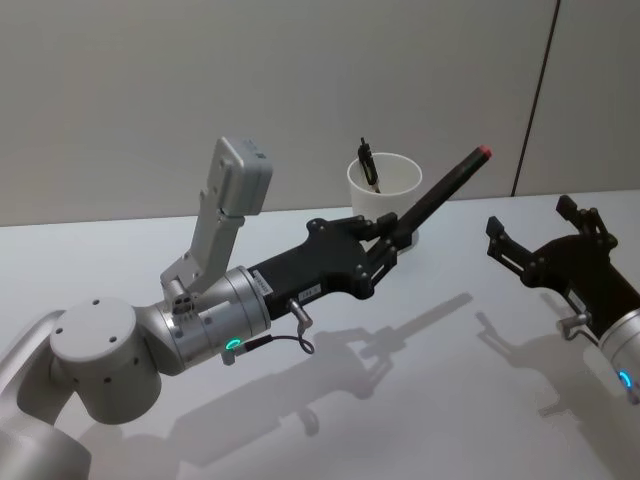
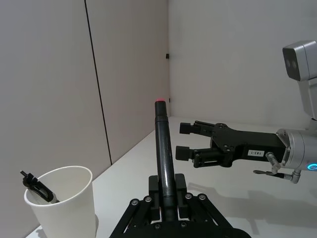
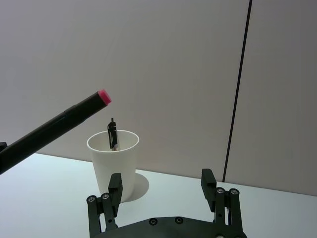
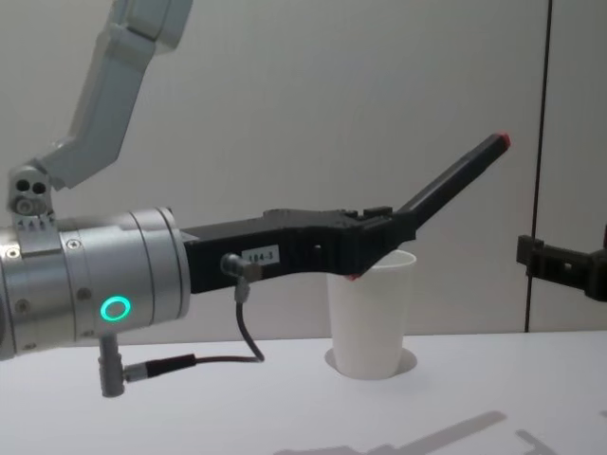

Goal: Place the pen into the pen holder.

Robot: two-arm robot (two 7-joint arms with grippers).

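Black pen [image 1: 445, 190] with a red end cap: off the desk [image 1: 420, 400], clamped at its lower end in the left end effector [image 1: 395, 240], red end uppermost, tilted up and toward the robot's right. Left arm pose: reached forward and rightward across the desk; in the chest view the wrist and end effector lie roughly level, at about the height of the cup's rim. Left wrist view: both fingers [image 2: 181, 186] are closed against the barrel, and the pen stands straight out from between them. Pen holder [image 1: 370, 205]: white paper cup, upright on the desk, just behind and beside the left end effector in the head view; whether they touch cannot be told. A second dark pen [image 1: 368, 165] already leans inside it, its clip end above the rim. Right end effector [image 1: 530, 218]: to the right, held above the desk, well apart from the cup, fingers spread wide with nothing between them, pointed toward the cup. Grey panelled wall [image 1: 150, 90] behind the desk.
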